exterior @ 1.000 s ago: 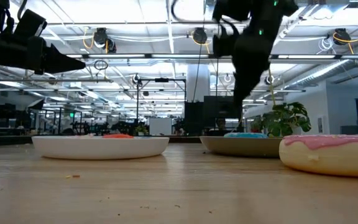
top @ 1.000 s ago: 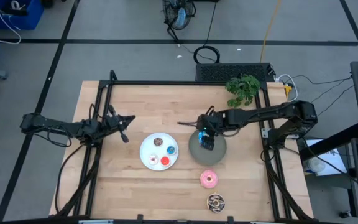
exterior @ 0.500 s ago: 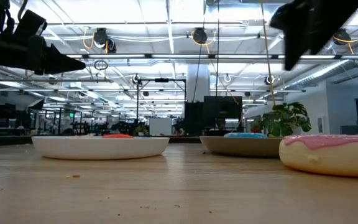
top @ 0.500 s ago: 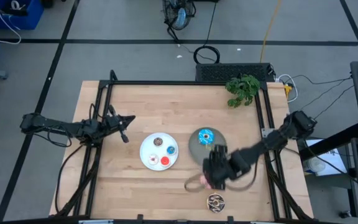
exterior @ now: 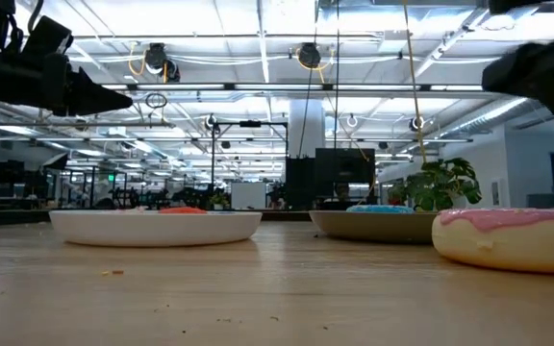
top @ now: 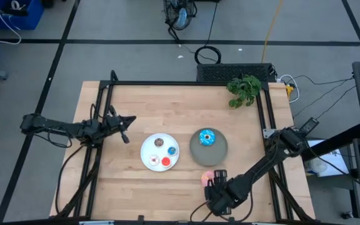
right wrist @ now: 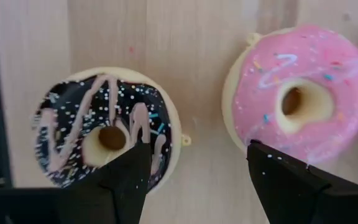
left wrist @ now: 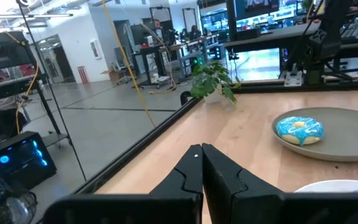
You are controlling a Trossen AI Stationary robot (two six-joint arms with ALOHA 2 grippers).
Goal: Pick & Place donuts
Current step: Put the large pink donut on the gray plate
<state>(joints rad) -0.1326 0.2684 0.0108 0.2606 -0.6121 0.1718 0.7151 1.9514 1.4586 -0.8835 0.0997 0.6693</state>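
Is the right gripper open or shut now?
Open. The right gripper shows its two fingers standing apart above the brown donut and pink donut, holding nothing.

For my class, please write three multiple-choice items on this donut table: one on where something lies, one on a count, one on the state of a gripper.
1. Where does the blue donut lie?
A. on the grey plate
B. on the white plate
C. on the bare table

2. How many tiny donuts lie on the white plate?
A. two
B. four
C. six

3. How do the right gripper's fingers stand?
A. shut on the pink donut
B. open, holding nothing
C. shut on nothing

Key: 1 A, the high view shows it on the back part of the grey plate. 2 B, the high view shows four small rings there. 3 B, the right wrist view shows the fingers apart above the brown donut and the pink one, with neither between them.
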